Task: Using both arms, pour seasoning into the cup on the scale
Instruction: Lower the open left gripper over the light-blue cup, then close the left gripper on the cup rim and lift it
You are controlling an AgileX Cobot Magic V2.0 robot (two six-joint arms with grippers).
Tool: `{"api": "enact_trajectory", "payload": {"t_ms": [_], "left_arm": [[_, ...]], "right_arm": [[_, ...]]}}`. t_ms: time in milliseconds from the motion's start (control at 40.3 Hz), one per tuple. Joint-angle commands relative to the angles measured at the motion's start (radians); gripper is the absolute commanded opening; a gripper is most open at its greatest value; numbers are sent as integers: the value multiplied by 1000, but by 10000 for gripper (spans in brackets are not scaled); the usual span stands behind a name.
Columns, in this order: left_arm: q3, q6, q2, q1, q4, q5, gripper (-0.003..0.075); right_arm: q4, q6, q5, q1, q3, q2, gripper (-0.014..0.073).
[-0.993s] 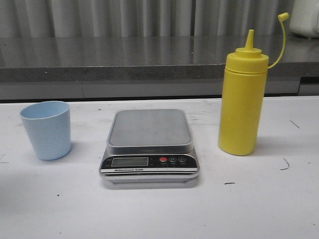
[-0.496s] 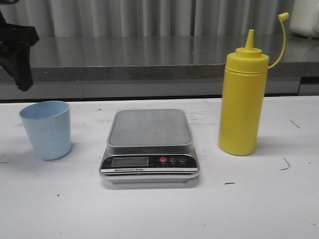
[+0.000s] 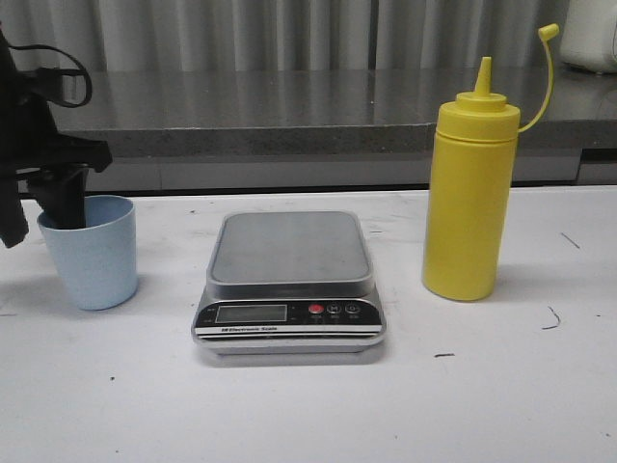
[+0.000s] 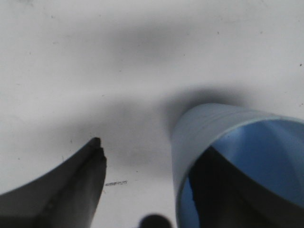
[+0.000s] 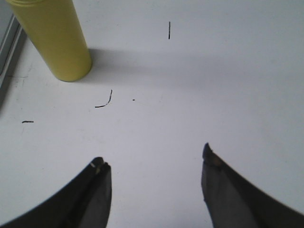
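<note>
The left gripper (image 3: 43, 207) is at the light blue cup (image 3: 92, 253), with its fingers spread. One finger (image 3: 66, 201) is down inside the mouth of the cup, and the other finger (image 4: 78, 190) is outside the cup wall, with bare table (image 3: 308, 405) between it and the cup. In the left wrist view the inner finger shows as a dark shape inside the cup, but I cannot tell if it touches the wall. The cup stands upright on the table, beside the scale (image 3: 289, 285) and not on it.

The fingers of the right gripper (image 5: 154, 164) are also spread wide, with only white table between them. The yellow seasoning (image 5: 52, 38) stands upright well ahead of these fingers, beyond the tip of one of them, and does not touch them. A few small dark marks are on the table between the fingers and the bottle. In the front view the nozzle of the bottle is uncovered and its small cap (image 3: 548, 32) hangs on a thin tether. The steel platform of the scale carries nothing.
</note>
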Motion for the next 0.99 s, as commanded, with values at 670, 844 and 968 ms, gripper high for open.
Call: {"api": "enact_trajectory", "payload": {"t_ms": [670, 844, 968], "left_arm": [[-132, -13, -55, -77, -12, 56, -20], [-261, -13, -55, -128, -12, 135, -20], [-352, -13, -55, -184, -12, 172, -20]], "right_arm": [[-14, -6, -60, -5, -32, 7, 440], [-14, -6, -60, -5, -32, 7, 440], [-14, -6, -60, -5, -32, 7, 440]]}}
